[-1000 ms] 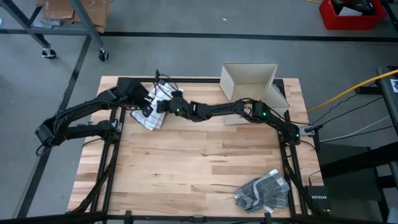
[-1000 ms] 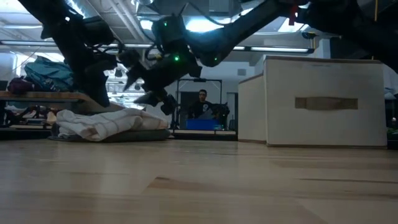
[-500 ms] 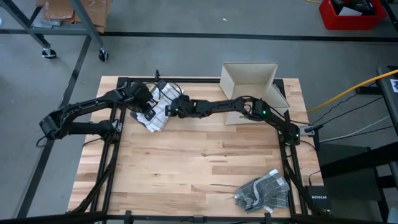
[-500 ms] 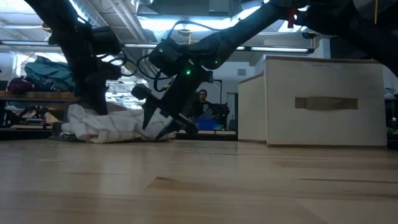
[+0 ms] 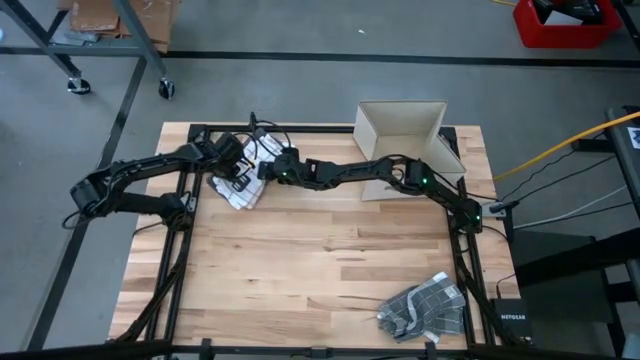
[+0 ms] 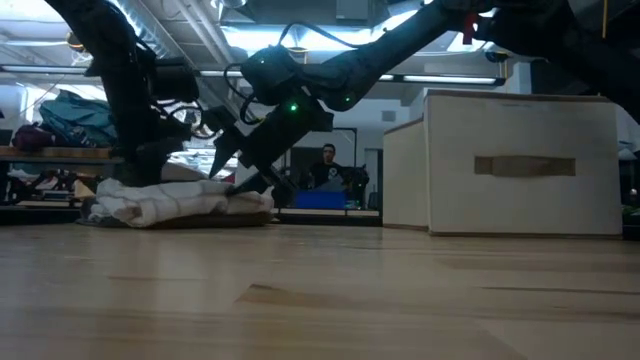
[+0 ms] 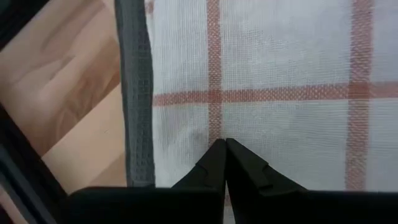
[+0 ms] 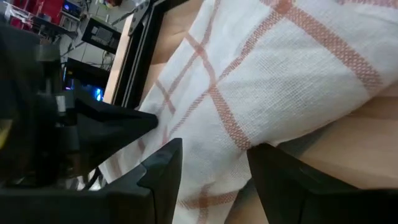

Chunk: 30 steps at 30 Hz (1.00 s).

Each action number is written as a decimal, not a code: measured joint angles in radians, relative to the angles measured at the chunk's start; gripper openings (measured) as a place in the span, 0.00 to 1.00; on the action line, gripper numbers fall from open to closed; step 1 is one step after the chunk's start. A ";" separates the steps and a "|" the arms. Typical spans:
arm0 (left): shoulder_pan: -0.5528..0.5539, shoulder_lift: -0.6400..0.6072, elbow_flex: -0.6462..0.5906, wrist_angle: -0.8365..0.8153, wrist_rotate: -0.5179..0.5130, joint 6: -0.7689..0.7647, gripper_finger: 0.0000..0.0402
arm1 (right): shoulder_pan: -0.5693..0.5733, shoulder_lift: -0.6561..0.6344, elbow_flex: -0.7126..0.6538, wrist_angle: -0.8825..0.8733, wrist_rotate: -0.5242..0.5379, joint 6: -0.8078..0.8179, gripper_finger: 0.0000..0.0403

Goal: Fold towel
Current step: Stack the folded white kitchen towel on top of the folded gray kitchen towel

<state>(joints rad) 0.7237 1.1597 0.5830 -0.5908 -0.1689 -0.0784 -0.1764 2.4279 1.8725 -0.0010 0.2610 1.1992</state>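
A white towel [image 5: 248, 188] with red check lines lies bunched at the table's far left, on a grey cloth [image 7: 133, 93] that shows along its edge. My left gripper [image 5: 232, 168] points steeply down onto the towel [image 7: 280, 62], fingers shut. My right gripper [image 5: 267, 168] reaches in from the right and is open. Its two fingers [image 8: 163, 163] stand on either side of the towel's rounded right edge [image 8: 249, 81], low over the table [image 6: 245, 170]. Whether they touch it I cannot tell. My left gripper comes from above, slanting down, and sets its shut fingertips [image 7: 225, 149] on the towel's top layer beside a red stripe [image 7: 214, 118], near the towel's left edge. No cloth shows between the tips. The towel [image 6: 170, 200] lies heaped on the table under them.
An open cardboard box [image 5: 400, 135] stands at the far right, behind my right arm. A crumpled grey checked towel [image 5: 425, 305] lies at the near right corner. Bare wood [image 5: 320, 250] fills the table's middle and near side.
My left gripper has sunk toward the table onto the towel, and the heap under it now lies lower and flatter. My right gripper has dipped beside the towel's right edge and rolled, staying open.
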 joint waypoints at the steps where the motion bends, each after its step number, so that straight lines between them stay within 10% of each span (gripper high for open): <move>1: -0.005 -0.014 0.001 0.000 0.009 -0.005 0.00 | 0.000 0.000 0.000 0.000 0.007 0.000 0.46; 13: -0.094 -0.291 0.004 0.005 0.167 0.003 0.00 | -0.009 0.000 0.000 0.000 0.065 0.000 0.46; 30: -0.280 -0.064 -0.002 0.004 0.049 -0.079 0.00 | -0.016 0.000 0.000 0.001 0.079 0.020 0.46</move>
<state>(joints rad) 0.4432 1.0954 0.5808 -0.5871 -0.1197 -0.1574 -0.1925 2.4279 1.8725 -0.0002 0.3397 1.2188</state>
